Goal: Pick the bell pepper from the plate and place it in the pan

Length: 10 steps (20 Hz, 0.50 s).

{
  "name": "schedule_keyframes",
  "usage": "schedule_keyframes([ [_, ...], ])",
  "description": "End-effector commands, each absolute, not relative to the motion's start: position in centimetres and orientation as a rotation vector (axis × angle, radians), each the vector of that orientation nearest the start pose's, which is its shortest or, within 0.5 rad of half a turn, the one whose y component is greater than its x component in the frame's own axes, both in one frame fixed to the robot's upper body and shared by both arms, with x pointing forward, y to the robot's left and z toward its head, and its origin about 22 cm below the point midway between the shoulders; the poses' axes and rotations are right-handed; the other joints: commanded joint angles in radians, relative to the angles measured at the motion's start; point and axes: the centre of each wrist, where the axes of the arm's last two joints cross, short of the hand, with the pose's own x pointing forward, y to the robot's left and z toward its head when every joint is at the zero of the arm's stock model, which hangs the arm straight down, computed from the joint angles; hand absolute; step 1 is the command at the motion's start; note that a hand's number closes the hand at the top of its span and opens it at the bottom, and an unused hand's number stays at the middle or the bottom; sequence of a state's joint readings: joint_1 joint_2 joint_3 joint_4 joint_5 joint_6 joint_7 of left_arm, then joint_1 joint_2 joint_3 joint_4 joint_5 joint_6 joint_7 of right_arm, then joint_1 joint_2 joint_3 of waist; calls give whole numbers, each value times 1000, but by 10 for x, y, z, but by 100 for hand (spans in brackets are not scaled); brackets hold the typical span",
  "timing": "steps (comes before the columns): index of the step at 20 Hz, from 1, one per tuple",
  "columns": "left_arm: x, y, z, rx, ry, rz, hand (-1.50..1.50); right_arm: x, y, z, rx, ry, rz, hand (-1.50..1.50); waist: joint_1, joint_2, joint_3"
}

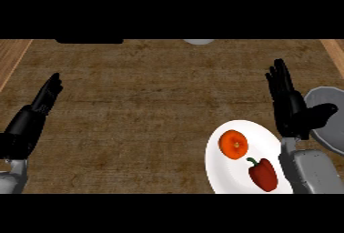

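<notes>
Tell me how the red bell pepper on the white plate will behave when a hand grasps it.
The glossy red bell pepper looks smooth, so perhaps slippery. It lies on its side on the white plate, so its rounded body may roll when nudged.

My surface (154,118) looks like rough, matt brown wood; the white plate (225,175) is smooth; the pan (329,113) dull grey metal.

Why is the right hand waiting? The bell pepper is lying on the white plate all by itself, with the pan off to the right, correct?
Not quite: the head view shows the red bell pepper sharing the white plate with an orange. The rest holds: the grey pan sits to the right, and the right hand is open, holding nothing.
</notes>
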<state>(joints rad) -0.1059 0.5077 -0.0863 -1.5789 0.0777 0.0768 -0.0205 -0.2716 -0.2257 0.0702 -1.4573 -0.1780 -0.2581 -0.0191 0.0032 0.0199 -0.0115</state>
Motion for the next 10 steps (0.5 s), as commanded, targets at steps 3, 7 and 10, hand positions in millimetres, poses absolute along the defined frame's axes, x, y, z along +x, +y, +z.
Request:
schedule_keyframes([
  [3, 269, 297, 58, 236, -1624, -360, 0, 310, -281, 25, -131, -1508, 167, -150, 5, -15, 12],
  [7, 271, 277, 53, 158, -1575, -376, 0, 300, -342, 46, -598, -1276, 723, -150, 7, 11, -22],
  [10, 263, 256, 49, 87, -1530, -343, 0, 269, -329, -8, -634, -1316, 656, 150, -7, -20, 13],
])
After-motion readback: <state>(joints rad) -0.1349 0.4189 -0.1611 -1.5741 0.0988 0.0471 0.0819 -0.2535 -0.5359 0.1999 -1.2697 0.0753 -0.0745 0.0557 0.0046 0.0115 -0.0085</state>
